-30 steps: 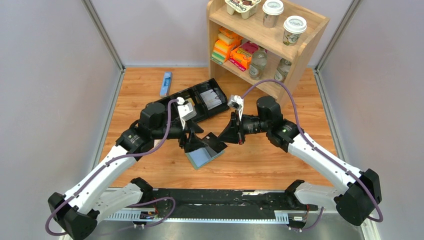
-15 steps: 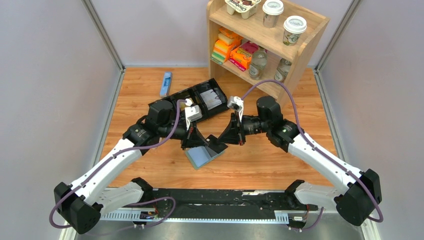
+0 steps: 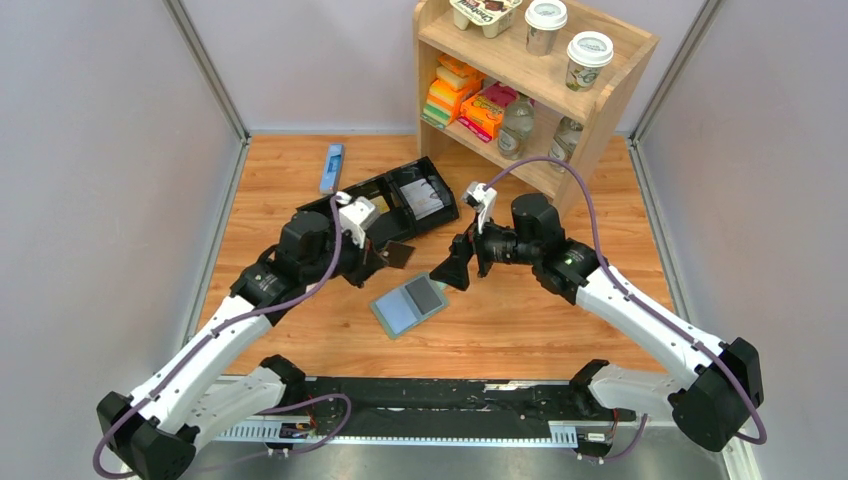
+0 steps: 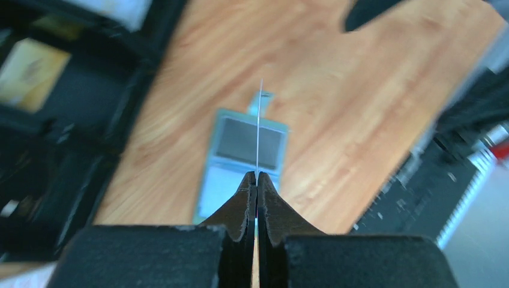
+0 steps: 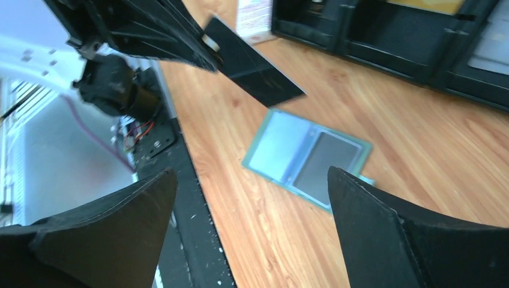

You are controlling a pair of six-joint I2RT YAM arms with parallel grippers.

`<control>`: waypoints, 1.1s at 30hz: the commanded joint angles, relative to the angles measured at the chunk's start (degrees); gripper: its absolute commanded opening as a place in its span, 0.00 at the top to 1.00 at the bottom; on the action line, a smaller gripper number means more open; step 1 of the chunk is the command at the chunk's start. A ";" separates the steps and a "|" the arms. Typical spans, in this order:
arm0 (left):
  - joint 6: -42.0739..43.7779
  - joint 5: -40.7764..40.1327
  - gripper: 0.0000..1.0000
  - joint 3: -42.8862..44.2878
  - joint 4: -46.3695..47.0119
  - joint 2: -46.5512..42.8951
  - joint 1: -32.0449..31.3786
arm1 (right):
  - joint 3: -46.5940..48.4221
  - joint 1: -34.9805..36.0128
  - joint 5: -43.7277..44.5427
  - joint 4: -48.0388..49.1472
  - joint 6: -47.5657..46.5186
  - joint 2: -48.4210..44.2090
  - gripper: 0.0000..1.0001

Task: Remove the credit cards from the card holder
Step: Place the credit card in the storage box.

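Note:
The card holder point(image 3: 397, 311) lies open and flat on the wooden table, its pale blue panels up. A dark credit card point(image 3: 424, 293) rests on its right panel. My left gripper point(image 3: 384, 252) is shut on another dark credit card point(image 3: 399, 254), held in the air up and left of the holder. In the left wrist view that card point(image 4: 259, 123) shows edge-on as a thin line over the holder point(image 4: 215, 183). My right gripper point(image 3: 453, 268) hovers open just right of the holder point(image 5: 282, 144), with nothing between its fingers.
The black compartment tray point(image 3: 392, 197) lies behind the left gripper. A blue pen-like item point(image 3: 332, 167) sits at the far left. A wooden shelf point(image 3: 600, 105) with cups, bottles and packets stands at the back right. The arms' base rail point(image 3: 420, 405) runs along the near edge.
My left gripper shut on a card above the holder and drew it left, clear of it. My right gripper opened and let go above the holder.

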 commanded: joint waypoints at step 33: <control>-32.41 -26.46 0.96 -5.51 25.71 28.18 22.73 | -3.00 -2.38 15.16 4.96 13.03 2.51 0.02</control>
